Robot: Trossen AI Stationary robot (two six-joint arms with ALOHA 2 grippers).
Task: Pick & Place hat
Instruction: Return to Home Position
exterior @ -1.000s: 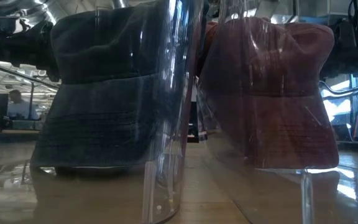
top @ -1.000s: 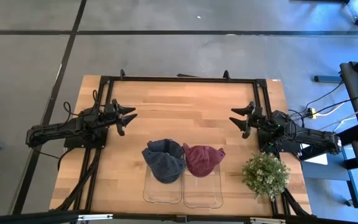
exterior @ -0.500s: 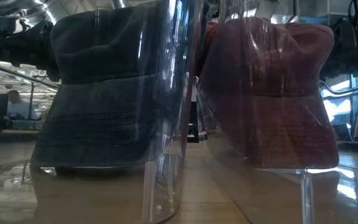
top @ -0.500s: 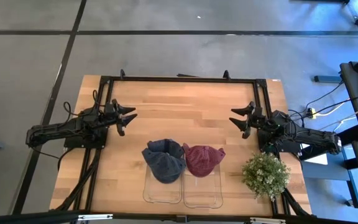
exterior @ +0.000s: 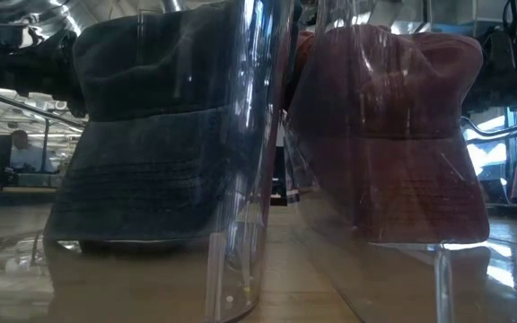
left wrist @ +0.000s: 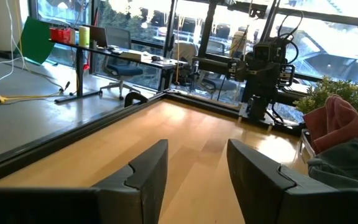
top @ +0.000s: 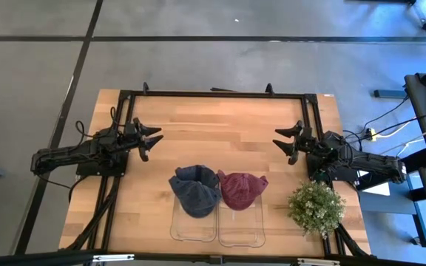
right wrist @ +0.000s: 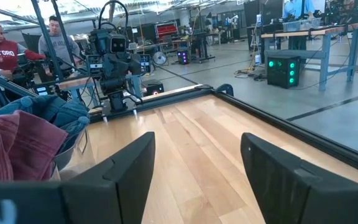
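Observation:
A dark blue hat (top: 195,189) sits on top of the left clear stand (top: 193,222), and a dark red hat (top: 240,189) on top of the right clear stand (top: 242,225), near the table's near edge. Both hats also show close up in the low view, the blue hat (exterior: 146,135) and the red hat (exterior: 402,135). My left gripper (top: 154,139) is open and empty at the table's left side, away from the hats. My right gripper (top: 281,141) is open and empty at the right side.
A small green potted plant (top: 316,207) stands at the near right corner, beside the right arm. A black frame (top: 213,94) runs along the table's far edge and sides. Bare wood lies between the two grippers. People (right wrist: 17,43) stand in the room beyond the table.

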